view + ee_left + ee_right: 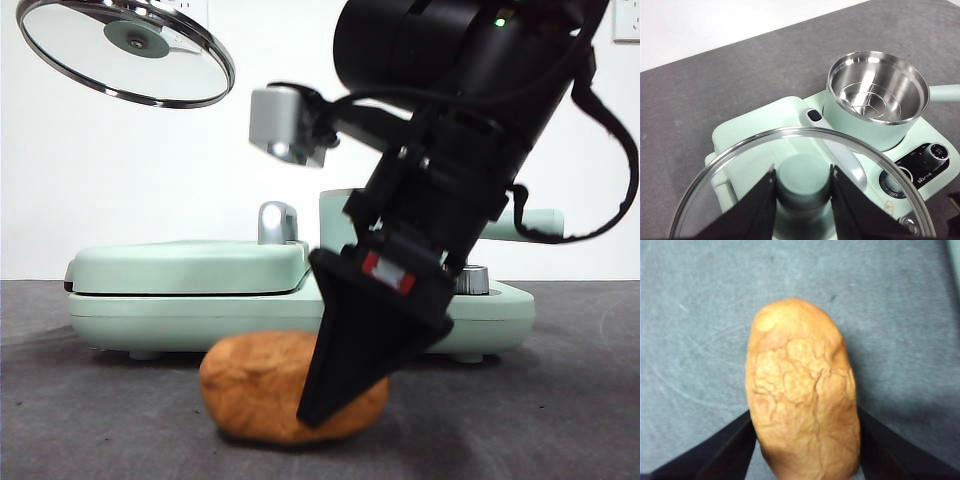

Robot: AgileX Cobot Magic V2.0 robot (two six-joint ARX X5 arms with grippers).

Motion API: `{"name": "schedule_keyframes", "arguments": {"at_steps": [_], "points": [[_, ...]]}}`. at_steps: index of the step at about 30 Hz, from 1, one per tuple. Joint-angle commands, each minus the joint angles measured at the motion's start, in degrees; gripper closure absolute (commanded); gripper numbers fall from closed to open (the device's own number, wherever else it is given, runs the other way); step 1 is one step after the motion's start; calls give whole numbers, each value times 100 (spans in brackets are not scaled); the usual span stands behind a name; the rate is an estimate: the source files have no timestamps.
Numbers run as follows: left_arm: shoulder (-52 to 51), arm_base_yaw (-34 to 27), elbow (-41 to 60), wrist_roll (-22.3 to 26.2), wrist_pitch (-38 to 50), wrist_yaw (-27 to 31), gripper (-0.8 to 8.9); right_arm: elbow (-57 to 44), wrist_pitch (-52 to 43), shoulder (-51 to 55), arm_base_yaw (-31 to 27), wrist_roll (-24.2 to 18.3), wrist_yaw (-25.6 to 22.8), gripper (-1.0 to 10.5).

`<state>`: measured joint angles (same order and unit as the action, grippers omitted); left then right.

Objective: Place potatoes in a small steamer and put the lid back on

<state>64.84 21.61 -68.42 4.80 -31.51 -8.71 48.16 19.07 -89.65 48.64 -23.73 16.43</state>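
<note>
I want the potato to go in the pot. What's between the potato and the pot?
In the front view the front edge of the green base is between the potato and the pot. The right gripper is at the potato.

— Where does the potato [262, 388] lie?
— On the table [90, 410], in front of the grill plate [190, 285], with the right gripper [345, 385] straddling it, one jaw on each side.
— And the small steamer [875, 100]?
— On the appliance's base beside the grill plate, uncovered, its side handle pointing away from the plate.
— The lid [128, 50]?
— Held up in the air by its knob in the left gripper [802, 192], above the grill plate, well apart from the steamer.
</note>
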Motion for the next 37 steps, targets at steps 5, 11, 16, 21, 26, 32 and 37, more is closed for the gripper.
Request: {"name": "schedule_keyframes", "arguments": {"at_steps": [5, 11, 16, 21, 26, 32, 37], "points": [[-20, 11, -81, -57, 149, 13, 798, 94, 562, 1172, -195, 699, 2, 680], [-20, 11, -81, -57, 146, 13, 798, 470, 922, 2162, -898, 2225, -302, 680], [-20, 11, -81, -57, 146, 13, 798, 1285, 1602, 1982, -1491, 2374, -299, 680], [-20, 9, -81, -57, 146, 13, 798, 2208, 1738, 1425, -2052, 2371, -297, 680], [-20, 11, -81, -59, 146, 13, 798, 3163, 1834, 518, -2367, 2310, -293, 680], [-20, 11, -81, -59, 146, 13, 798, 3995, 1836, -568, -2479, 2162, -299, 680], [-20, 11, -81, -59, 144, 13, 798, 4417, 1821, -1274, -2492, 2159, -348, 680]]}}
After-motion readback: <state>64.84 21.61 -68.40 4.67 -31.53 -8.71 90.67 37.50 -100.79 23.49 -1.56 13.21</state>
